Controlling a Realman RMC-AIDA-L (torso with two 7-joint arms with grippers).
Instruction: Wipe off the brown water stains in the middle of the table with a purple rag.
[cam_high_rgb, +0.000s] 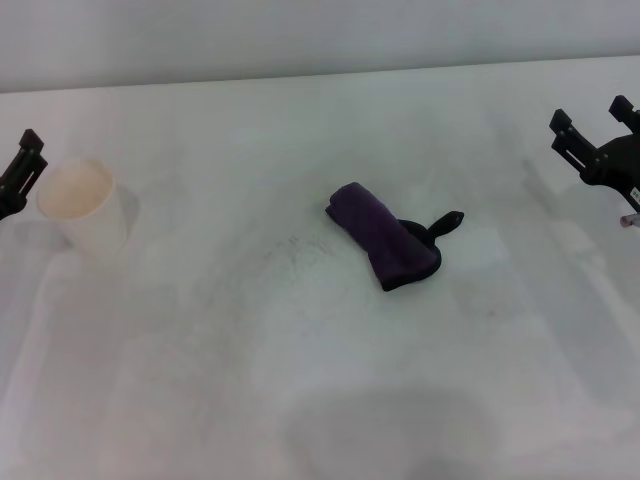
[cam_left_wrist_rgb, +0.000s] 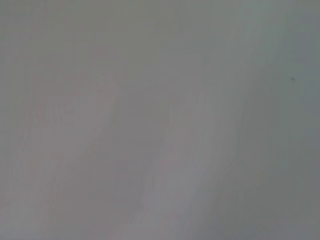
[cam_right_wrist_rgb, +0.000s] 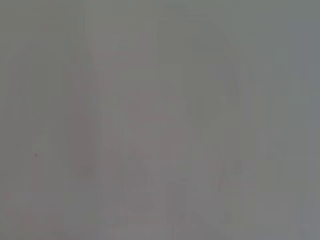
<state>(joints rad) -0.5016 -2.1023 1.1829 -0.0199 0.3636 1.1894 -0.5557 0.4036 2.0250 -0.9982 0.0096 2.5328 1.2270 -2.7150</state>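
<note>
- Head view: purple rag (cam_high_rgb: 383, 236) lay rolled mid-desk (cam_high_rgb: 300, 380), long axis running diagonally, near end toward the right. No brown stain was visible; possibly under the rag. Right gripper (cam_high_rgb: 590, 128) was nearer, jaws spread; left gripper (cam_high_rgb: 22, 165) sat beside the cup (cam_high_rgb: 84, 207), jaws' state unclear.
- Wrist views: only blank desk.

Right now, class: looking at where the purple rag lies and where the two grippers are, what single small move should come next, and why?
Probably bring the right gripper in over the purple rag and lower toward it. The rag lies rolled and untouched mid-table, nearer the right arm; the left gripper sits at the far edge beside the cup. No brown stain shows; it cannot be located yet.
</note>
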